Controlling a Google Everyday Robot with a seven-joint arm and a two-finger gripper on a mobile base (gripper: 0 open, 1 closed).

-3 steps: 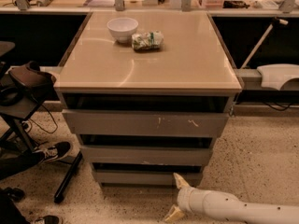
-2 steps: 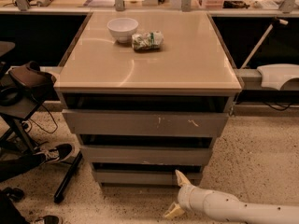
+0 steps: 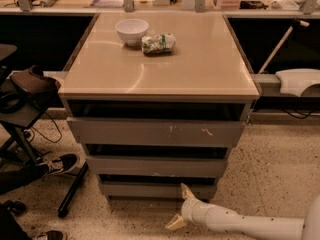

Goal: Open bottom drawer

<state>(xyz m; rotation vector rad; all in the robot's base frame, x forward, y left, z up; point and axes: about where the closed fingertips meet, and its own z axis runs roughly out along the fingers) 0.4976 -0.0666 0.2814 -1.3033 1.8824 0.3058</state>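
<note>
The bottom drawer [image 3: 150,189] is the lowest, smallest plain grey front of the cabinet, with a dark gap above it. My gripper [image 3: 178,206] comes in low from the lower right on a white arm, just in front of and below the drawer's right part. It is open: one pale finger [image 3: 186,191] points up against the drawer front's lower edge, the other [image 3: 174,223] points down-left toward the floor. It holds nothing.
Above are a middle front [image 3: 157,166] and a wide scratched top front [image 3: 155,132]. A white bowl [image 3: 132,31] and a crumpled packet [image 3: 158,43] lie on the tan top. A chair base, cables and a person's shoe [image 3: 60,164] are at left. Speckled floor lies around.
My gripper and arm have shifted slightly, down and to the left. The drawers have not moved.
</note>
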